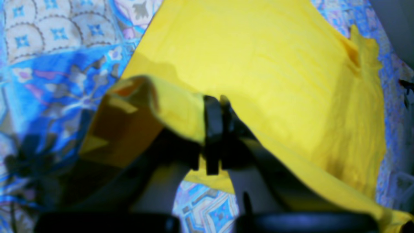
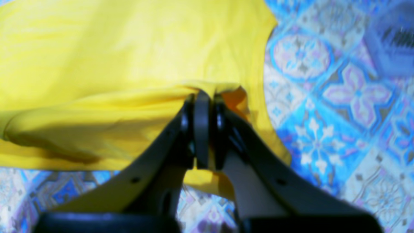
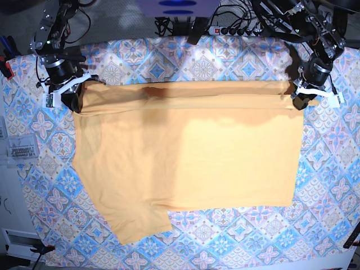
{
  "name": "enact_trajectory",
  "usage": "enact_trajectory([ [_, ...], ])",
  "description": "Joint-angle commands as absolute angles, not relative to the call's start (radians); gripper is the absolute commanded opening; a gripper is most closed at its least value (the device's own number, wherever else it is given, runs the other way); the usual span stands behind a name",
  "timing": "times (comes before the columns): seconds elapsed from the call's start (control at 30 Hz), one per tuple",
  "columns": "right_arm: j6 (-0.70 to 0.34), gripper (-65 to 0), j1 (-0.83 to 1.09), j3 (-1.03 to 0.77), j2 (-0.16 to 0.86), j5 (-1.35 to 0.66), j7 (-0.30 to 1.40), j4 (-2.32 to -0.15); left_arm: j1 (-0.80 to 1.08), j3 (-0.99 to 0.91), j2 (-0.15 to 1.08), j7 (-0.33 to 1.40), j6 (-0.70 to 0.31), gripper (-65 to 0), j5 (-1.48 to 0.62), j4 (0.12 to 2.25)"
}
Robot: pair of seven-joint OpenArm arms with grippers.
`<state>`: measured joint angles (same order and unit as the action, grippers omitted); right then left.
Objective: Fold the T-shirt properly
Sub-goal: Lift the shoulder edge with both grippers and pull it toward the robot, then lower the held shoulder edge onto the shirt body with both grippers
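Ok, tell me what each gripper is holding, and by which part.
Both hold the T-shirt by its far edge, lifted and folding over. The left gripper pinches one end of that edge, the right gripper the other.

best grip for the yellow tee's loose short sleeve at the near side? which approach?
Take the plain yellow-orange T-shirt at its sleeve hem, the corner jutting out over the blue-and-pink tile-patterned cloth. Come from the near edge, low, sliding a finger under: it lies flat with open cloth around it. Both grippers are shut on the far edge now.
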<state>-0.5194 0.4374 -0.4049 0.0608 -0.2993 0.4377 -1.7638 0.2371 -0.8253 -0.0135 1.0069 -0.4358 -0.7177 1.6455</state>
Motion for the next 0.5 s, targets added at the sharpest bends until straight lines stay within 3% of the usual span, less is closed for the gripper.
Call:
enact_trajectory([
  [0.0,-0.515,-64.8,0.424,-0.409,0.070,-0.315,0.409,-1.770,0.223,-0.829,-0.001,0.990,-0.438,-65.0,-0.725,1.638],
  [0.47,-0.515,-64.8,0.328,-0.387,0.070,-0.315,0.406,-1.646,0.151,-0.822,-0.001,0.914,-0.438,-65.0,-0.665,1.561],
])
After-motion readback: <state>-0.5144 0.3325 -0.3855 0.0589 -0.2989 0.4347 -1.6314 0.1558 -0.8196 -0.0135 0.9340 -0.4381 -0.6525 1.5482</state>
